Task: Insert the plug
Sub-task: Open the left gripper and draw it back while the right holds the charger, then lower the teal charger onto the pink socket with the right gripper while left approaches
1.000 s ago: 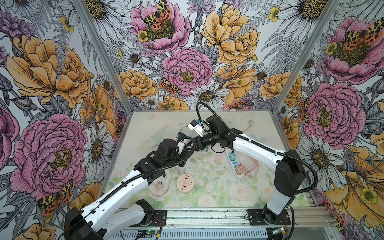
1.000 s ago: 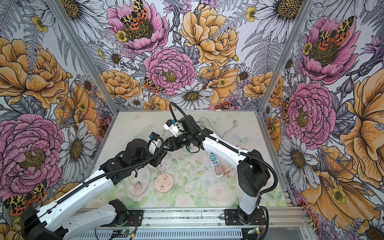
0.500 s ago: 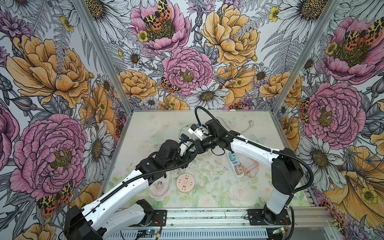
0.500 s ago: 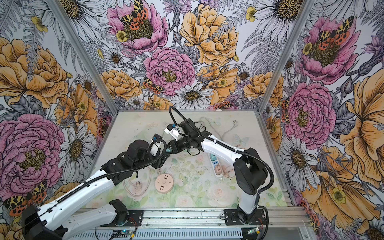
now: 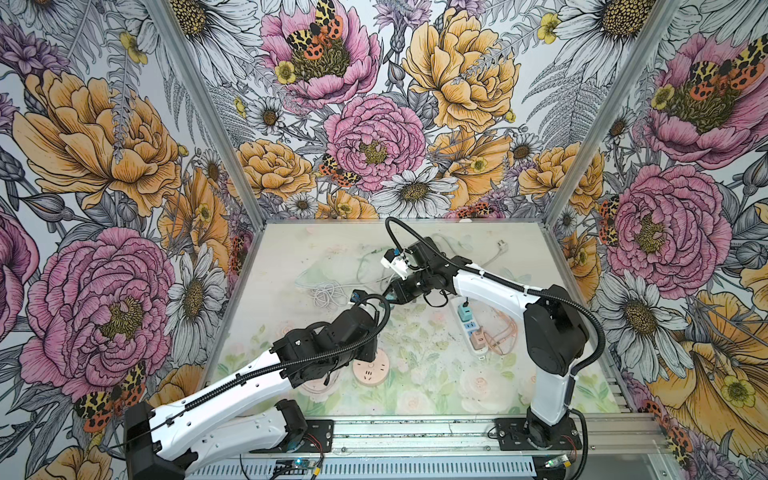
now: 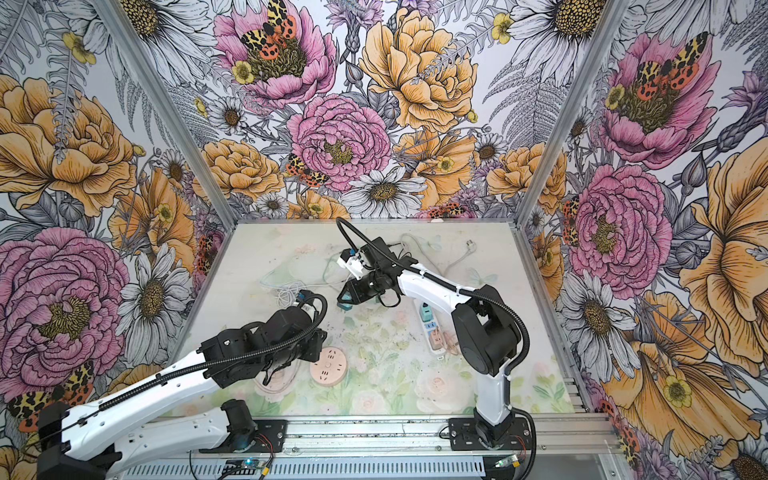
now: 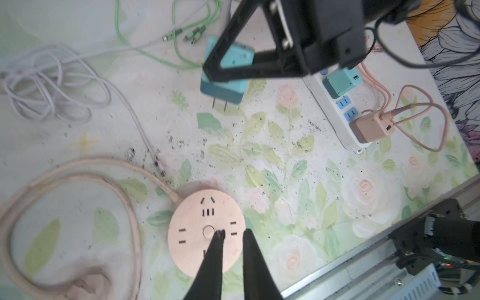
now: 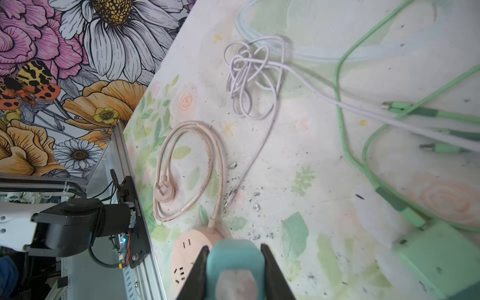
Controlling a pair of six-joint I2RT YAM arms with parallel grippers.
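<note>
The right claw [image 8: 233,248] gripped the teal plug [image 6: 345,306] mid-frame in a top view, apart from the pink socket [image 7: 192,233] below the clenched, empty left claw [image 7: 234,232], so its pins might miss the slots.

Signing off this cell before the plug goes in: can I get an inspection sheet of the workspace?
Surface: floral mat, strewn with black specks.
Job's things: teal plug held in the air, prongs bare; round pink socket flat on the mat.
Clutter: white power strip carrying a teal adapter and a pink adapter; mint adapter loose.
Grippers: right gripper shut on teal plug; left gripper shut, empty, over the socket.
Cables: green cables, white coil, looped pink cord, all slack.
Surroundings: floral walls, metal rail in front.
</note>
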